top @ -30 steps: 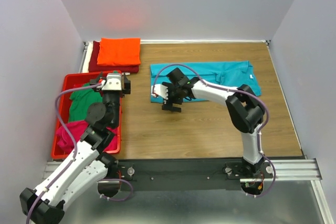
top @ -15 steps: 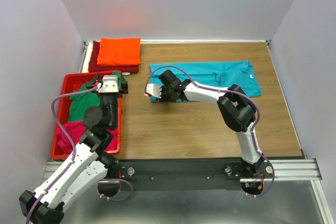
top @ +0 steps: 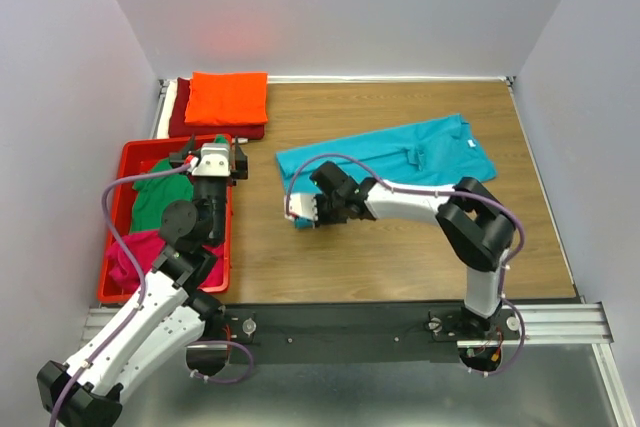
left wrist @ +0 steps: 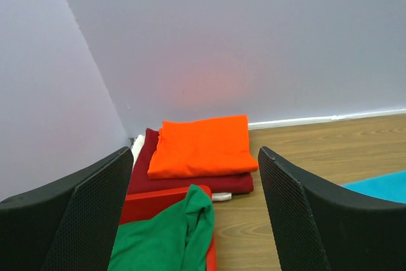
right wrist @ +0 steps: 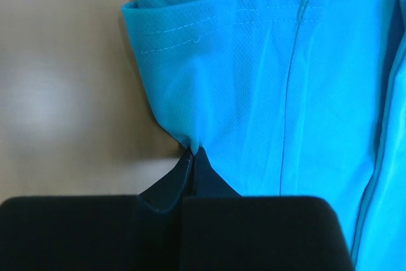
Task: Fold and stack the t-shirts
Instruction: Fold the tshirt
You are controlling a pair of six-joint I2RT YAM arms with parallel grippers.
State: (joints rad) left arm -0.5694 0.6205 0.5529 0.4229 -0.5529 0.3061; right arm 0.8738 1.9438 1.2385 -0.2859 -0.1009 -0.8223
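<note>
Turquoise soft cotton t-shirt [top: 400, 152] lies mid-table on the brown wooden tabletop [top: 400, 267], but it's skewed now. A sec ago it ran straight across; now its L end has been dragged toward the arms' side and the R end angles away.

Right gripper [top: 305, 213] was spread wide over that L end a sec ago. Now it's clamped fully shut on a pucker of hem cloth, and the R wrist view shows the jaws tight together w/ turquoise pinched between them. So the grasp is made and the pull has begun, prob. the start of a fold or a straightening. The shirt is still long and flat, so most of the work on it remains.

Left gripper [top: 213, 147] has barely moved. It hangs over the red plastic crate [top: 108, 247] w/ jaws wide apart, holding nothing. Loose green t-shirt [top: 155, 202] and magenta t-shirt [top: 135, 252] wait in the crate. Folded orange t-shirt [top: 228, 97] sits on the dark red t-shirt [top: 182, 124] in the far corner.

Hard to see:
- From above, the R arm covers the pinch itself.
- Can't tell how many layers are caught.
- White t-shirt [top: 166, 107] is only a sliver behind the stack.
- Tabletop is blurred in the R wrist view.
</note>
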